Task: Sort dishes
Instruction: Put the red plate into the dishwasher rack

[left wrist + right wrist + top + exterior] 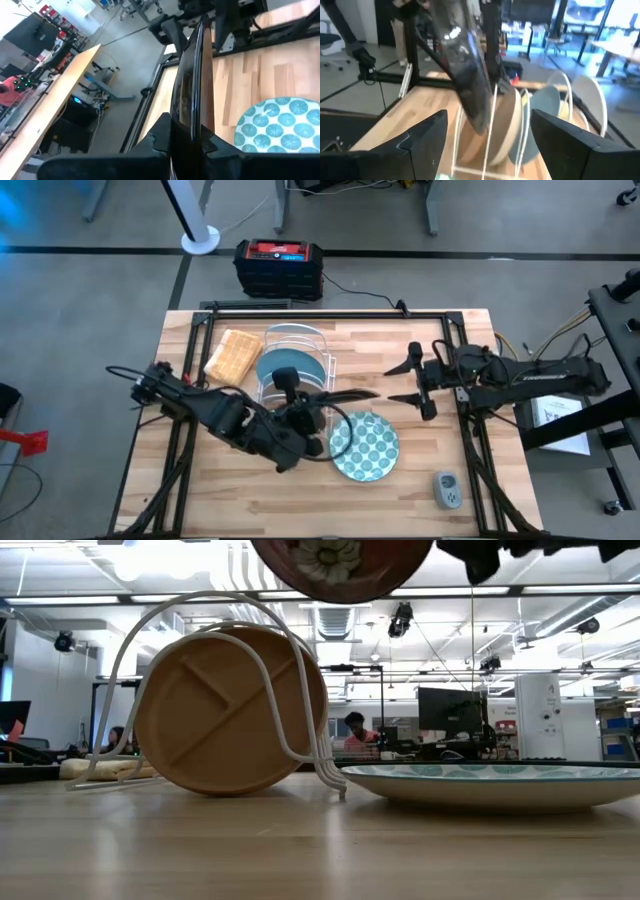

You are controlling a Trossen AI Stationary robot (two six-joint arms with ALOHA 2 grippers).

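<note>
My left gripper [308, 416] is shut on the red plate with white flowers [340, 562], which shows edge-on in the high view [352, 393] beside the white wire rack [296, 340]. A brown wooden divided plate [228, 712], a light blue plate [284, 366] and an off-white plate [590, 102] stand on edge in the rack. The pale plate with teal dots [365, 446] lies flat on the table, to the right of my left gripper. My right gripper [413, 380] is open and empty at the table's right, pointing toward the rack. My left gripper pinches the red plate's rim [188, 125] between its two fingers [161, 134], one on each face. The plate stands on edge, reaching away from the fingers toward the table's right. It is lifted clear of the table, its lower rim above the rack's top [340, 590].
A tan waffle-textured block [233, 354] lies left of the rack. A small grey device [447, 490] sits near the front right corner. A black and red box [278, 266] stands on the floor beyond the far edge. People sit in the room behind [352, 732].
</note>
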